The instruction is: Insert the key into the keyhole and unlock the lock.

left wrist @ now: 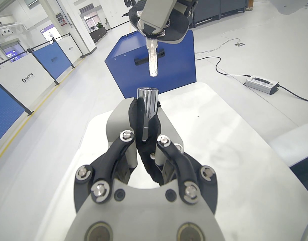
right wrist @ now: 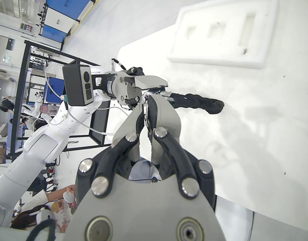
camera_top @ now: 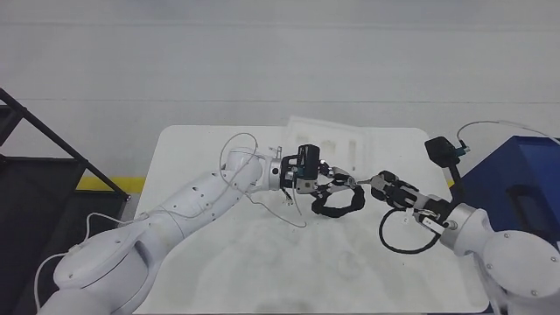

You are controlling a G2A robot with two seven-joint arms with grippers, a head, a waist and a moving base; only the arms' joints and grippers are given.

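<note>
- The left pincer (left wrist: 143,124) is clamped on the lock (left wrist: 147,101), gripping its shiny metal barrel with black padding around it.
- The barrel sticks out beyond the pincer's tips, its end facing the key (left wrist: 152,61).
- The right pincer (left wrist: 154,29) is closed tight on the key's head, and the silver blade points at the barrel.
- In the left wrist view the key tip is near the barrel's end but not touching it; the key is not in the keyhole.
- The lock's black braided cable (right wrist: 199,101) runs out from the left pincer, and in the top view it hangs as a loop (camera_top: 337,206) just below the two pincers.
- From above, the left pincer (camera_top: 325,178) and right pincer (camera_top: 363,180) face each other above the middle of the white bench (camera_top: 262,262).
- A white foam tray (right wrist: 219,60) with shallow pockets lies on the bench's far edge.
- A blue cabinet (camera_top: 516,184) stands just beside the bench, on the right arm's side.
</note>
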